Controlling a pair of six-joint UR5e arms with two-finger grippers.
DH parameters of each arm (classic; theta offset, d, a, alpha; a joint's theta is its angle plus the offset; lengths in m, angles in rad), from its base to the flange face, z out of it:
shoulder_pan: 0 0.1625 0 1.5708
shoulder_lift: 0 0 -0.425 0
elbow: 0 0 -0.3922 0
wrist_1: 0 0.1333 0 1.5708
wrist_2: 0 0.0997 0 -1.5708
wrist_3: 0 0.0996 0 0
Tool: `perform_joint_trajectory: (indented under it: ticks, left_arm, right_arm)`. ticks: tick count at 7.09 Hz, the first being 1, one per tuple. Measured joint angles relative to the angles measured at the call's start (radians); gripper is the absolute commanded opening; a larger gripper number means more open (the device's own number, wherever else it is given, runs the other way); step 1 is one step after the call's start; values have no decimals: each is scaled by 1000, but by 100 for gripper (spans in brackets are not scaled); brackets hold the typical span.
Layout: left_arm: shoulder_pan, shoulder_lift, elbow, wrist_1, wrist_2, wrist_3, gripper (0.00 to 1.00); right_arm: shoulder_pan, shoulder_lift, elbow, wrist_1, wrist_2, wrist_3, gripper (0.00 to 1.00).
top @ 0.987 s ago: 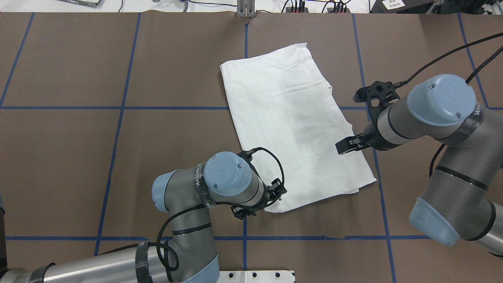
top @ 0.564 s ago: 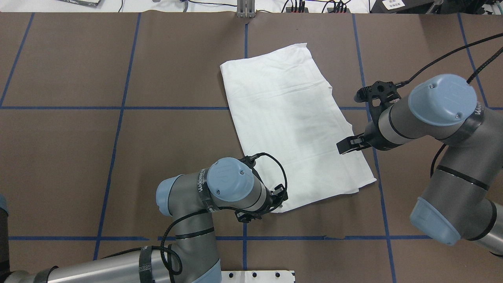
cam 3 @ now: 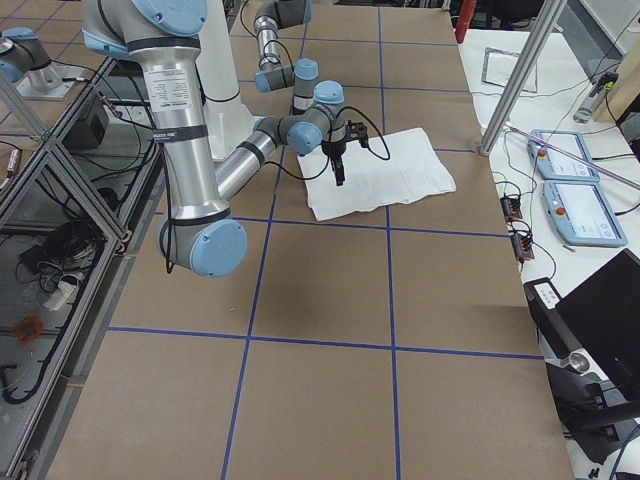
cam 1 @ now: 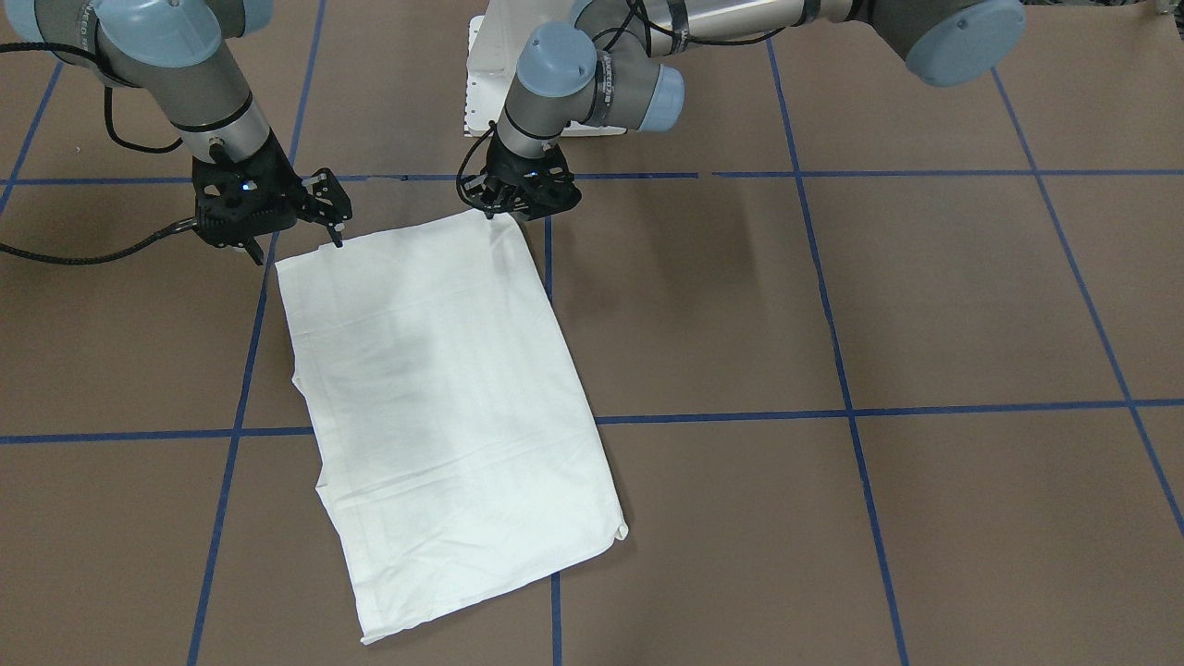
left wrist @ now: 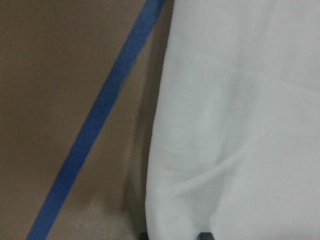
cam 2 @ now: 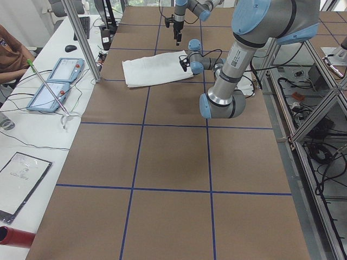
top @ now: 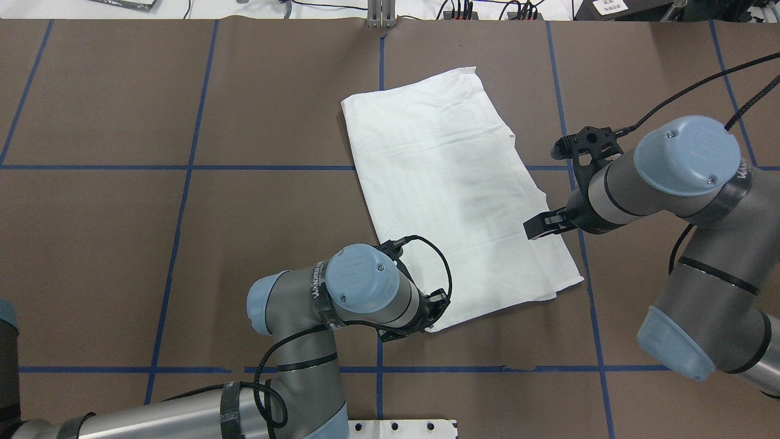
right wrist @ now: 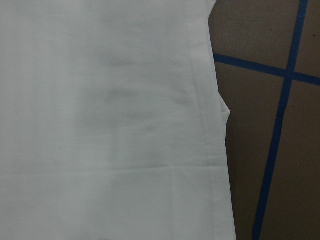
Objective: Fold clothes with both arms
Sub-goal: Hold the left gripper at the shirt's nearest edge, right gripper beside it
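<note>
The white long-sleeved shirt (top: 451, 183), folded long and flat, is laid slantwise on the brown table with blue tape lines (top: 122, 256). The left arm's black gripper (cam 1: 518, 205) has been slid a little closer to the shirt's near corner. Whether its jaws are spread or pinching cannot be told. The right arm's black gripper (cam 1: 296, 246) has hardly been moved and is held near the other near corner, jaws spread wide. A two-corner grab for the next fold seems to be being made ready.
</note>
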Motion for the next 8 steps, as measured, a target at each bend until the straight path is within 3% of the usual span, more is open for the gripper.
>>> perform_joint_trajectory:
  ticks: [1, 3, 6, 7, 8]
  left_arm:
    - [-1, 0, 0, -2, 15, 4, 37]
    - [-3, 1, -1, -3, 25, 5, 48]
    - [-5, 7, -3, 2, 25, 5, 47]
    - [-6, 7, -4, 5, 25, 5, 35]
    - [-6, 8, -6, 7, 24, 4, 0]
  right_arm:
    - [1, 0, -1, 0, 0, 0, 100]
    - [2, 0, -2, 0, -1, 0, 100]
    - [3, 2, -3, 0, -1, 0, 100]
    - [3, 2, -3, 0, -1, 0, 100]
    - [3, 3, -4, 0, -1, 0, 100]
